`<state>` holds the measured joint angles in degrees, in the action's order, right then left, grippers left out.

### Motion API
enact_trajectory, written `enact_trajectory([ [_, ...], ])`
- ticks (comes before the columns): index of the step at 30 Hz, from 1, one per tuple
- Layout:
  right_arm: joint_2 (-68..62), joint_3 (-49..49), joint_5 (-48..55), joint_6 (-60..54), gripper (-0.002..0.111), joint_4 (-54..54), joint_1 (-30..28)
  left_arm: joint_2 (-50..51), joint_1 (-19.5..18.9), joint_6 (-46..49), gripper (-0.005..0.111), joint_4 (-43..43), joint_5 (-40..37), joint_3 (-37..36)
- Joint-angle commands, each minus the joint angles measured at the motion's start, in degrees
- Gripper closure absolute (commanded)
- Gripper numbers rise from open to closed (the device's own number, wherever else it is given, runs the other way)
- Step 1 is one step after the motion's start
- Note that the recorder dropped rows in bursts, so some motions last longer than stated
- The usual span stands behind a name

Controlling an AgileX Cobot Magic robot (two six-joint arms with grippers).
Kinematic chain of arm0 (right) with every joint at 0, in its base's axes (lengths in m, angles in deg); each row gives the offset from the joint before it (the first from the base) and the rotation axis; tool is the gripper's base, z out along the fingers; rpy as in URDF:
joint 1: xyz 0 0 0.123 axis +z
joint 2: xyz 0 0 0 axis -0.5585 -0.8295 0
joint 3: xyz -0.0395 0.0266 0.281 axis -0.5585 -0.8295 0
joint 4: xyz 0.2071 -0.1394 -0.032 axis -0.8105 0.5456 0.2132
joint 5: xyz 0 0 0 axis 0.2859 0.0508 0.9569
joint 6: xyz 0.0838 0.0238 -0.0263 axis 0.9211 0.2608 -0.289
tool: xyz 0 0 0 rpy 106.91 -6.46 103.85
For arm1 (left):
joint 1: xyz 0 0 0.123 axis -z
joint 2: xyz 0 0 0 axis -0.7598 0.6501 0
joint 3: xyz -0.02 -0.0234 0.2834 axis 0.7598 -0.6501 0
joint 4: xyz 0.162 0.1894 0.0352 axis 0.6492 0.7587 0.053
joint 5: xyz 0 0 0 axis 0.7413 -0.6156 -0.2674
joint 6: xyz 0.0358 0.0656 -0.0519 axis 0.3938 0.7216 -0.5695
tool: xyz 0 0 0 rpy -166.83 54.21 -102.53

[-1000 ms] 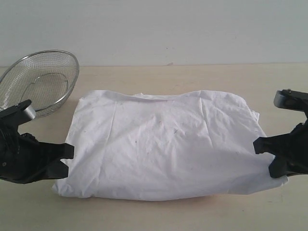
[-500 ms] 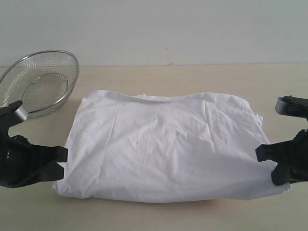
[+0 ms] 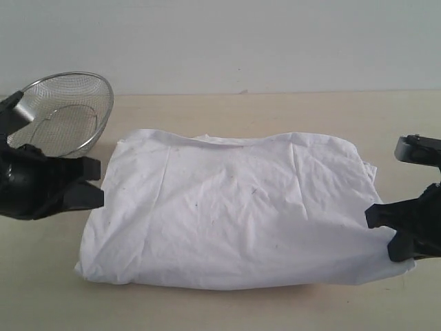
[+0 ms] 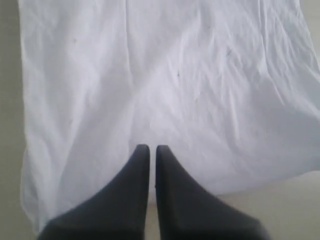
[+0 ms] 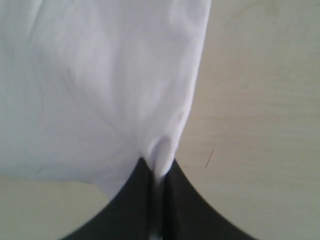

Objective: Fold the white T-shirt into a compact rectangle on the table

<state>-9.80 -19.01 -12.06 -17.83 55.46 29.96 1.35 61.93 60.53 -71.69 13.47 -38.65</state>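
The white T-shirt (image 3: 234, 214) lies folded into a wide, wrinkled rectangle on the table (image 3: 227, 110). My left gripper (image 3: 96, 183) is by the shirt's left edge, shut with nothing between its fingers. In the left wrist view that gripper (image 4: 152, 148) hangs over the white T-shirt (image 4: 175, 75), with bare table (image 4: 285, 210) at one side. My right gripper (image 3: 380, 231) is at the shirt's near right corner. In the right wrist view it (image 5: 157, 167) is shut on a pinch of the white T-shirt (image 5: 100, 75), beside bare table (image 5: 260, 100). No lettering or tag shows.
A silver wire-mesh bowl (image 3: 65, 117) stands tilted at the back left, just behind my left arm. A pale wall runs behind the table. Bare tabletop lies behind the shirt and along the front edge.
My left gripper has moved from the shirt's near left corner back along its left edge, toward the mesh bowl. The right gripper has barely moved and still holds the cloth.
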Motion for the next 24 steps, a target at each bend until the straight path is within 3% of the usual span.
enact_trajectory([
  [1, 0.6, -0.2, -1.0, 0.2, 0.108, 0.0, 0.0, 5.0, 0.3, 1.0, 0.102, -0.5, -2.2, 6.2],
  [8, 0.6, -0.2, -1.9, 0.2, 0.108, -0.5, 0.0, 16.8, 0.3, 4.8, 0.102, -4.9, -7.7, 17.9],
  [18, 0.6, -0.2, -3.1, 0.2, 0.108, -0.8, 0.0, 27.1, 0.3, 8.8, 0.102, -6.5, -6.9, 20.2],
  [20, 0.6, 0.5, -3.3, -2.1, 0.108, -3.7, 0.0, 28.0, 0.3, 10.8, 0.102, -7.3, -6.9, 20.2],
  [24, 0.6, 5.8, 1.5, -19.1, 0.108, -25.3, 0.0, 28.8, 0.3, 11.3, 0.102, -7.4, -6.9, 20.2],
])
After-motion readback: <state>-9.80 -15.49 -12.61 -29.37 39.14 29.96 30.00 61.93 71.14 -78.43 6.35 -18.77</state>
